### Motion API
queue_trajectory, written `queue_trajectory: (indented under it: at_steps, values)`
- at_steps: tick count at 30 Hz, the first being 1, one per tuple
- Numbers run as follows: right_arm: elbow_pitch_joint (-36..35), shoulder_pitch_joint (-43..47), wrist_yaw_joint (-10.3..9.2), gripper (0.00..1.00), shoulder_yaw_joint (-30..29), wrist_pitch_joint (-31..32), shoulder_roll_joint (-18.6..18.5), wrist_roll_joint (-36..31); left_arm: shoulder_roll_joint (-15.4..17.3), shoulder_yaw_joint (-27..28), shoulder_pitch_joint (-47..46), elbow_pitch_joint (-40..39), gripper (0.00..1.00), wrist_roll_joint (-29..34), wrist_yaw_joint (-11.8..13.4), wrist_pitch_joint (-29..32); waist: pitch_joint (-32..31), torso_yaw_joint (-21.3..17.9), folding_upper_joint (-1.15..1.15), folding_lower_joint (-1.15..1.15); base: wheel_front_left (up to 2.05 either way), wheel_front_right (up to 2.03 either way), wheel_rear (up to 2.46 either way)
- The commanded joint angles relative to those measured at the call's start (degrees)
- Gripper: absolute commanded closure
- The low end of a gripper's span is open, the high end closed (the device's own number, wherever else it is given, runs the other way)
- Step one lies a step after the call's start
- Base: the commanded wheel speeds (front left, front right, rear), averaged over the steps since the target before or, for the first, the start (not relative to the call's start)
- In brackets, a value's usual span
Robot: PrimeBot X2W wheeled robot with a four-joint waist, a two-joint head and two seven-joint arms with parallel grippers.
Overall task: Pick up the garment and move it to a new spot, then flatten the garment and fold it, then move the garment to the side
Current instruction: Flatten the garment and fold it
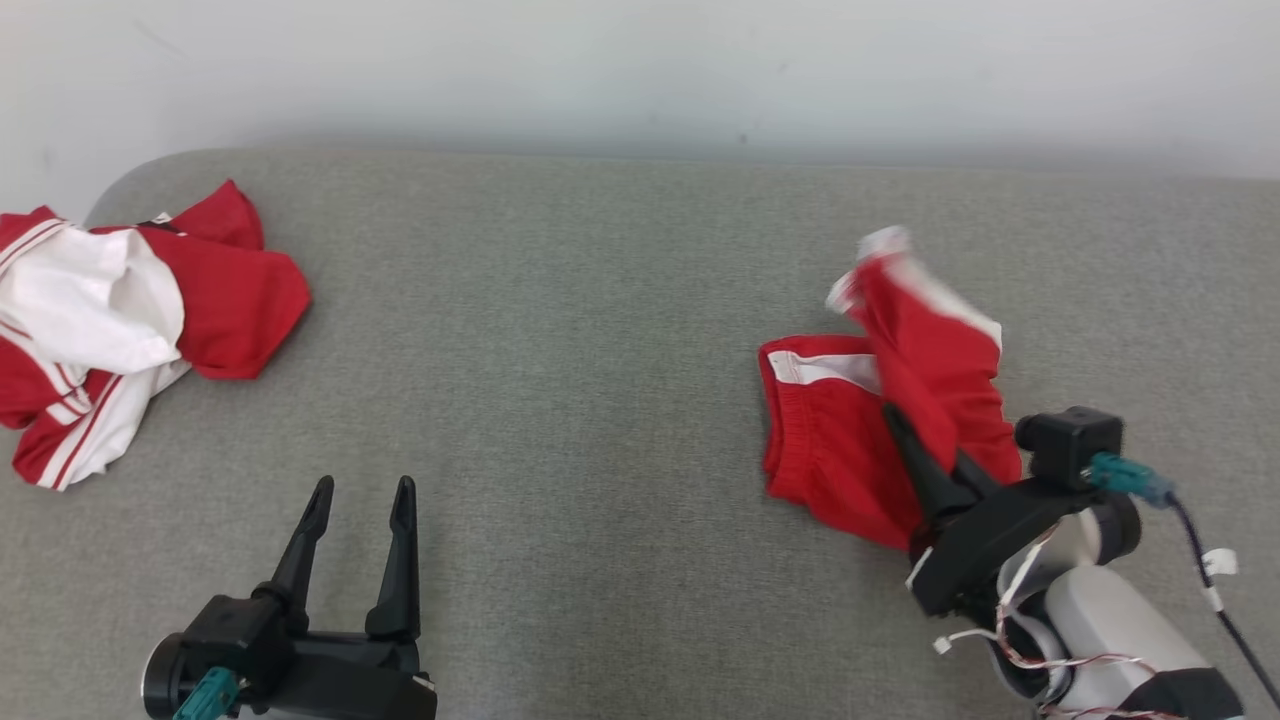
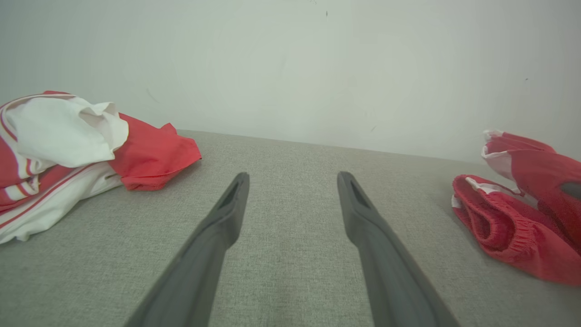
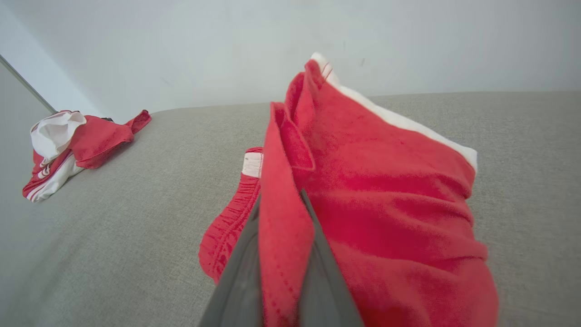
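Overhead first: the red shorts (image 1: 850, 440) lie crumpled on the right of the woven grey cushion (image 1: 560, 400), with the elastic waistband ruched and one white-trimmed leg lifted and blurred. The right gripper (image 1: 905, 430) is clamped on that raised fold. The left gripper (image 1: 362, 488) sits low at the left, jaws apart. A rumpled red-and-white pile (image 1: 120, 320) rests at the cushion's far left edge. From the left wrist, two tapered matte fingers (image 2: 227, 218) splay over bare weave, with the shorts off to their right. From the right wrist, soft red cloth is pinched between the dark fingers and drapes over them.
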Motion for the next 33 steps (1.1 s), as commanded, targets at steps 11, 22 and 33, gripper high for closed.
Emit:
queue_trajectory:
  at_steps: [11, 22, 33]
  values:
    - [3.17, 1.66, -0.12, 0.00, 1.10, -0.82, 5.66, -5.18, -0.18, -1.22, -1.56, 1.31, 0.00, -0.16, 0.06, -0.19, 0.44, 2.63, 0.00, 0.00, 0.00, 0.00, 0.00]
    - [-0.44, 2.79, -0.12, 0.00, -10.26, -8.46, -0.46, -6.72, 0.38, 0.13, 0.07, 0.50, 0.00, 0.19, 0.06, -0.19, -0.22, 1.46, 0.00, 0.00, 0.00, 0.00, 0.00]
    - [9.81, -0.02, -0.12, 1.00, -11.02, -9.51, 1.01, -15.15, 0.61, -0.50, -1.67, 0.45, 0.00, 0.90, 0.06, -0.19, 1.72, 2.95, 0.00, 0.00, 0.00, 0.00, 0.00]
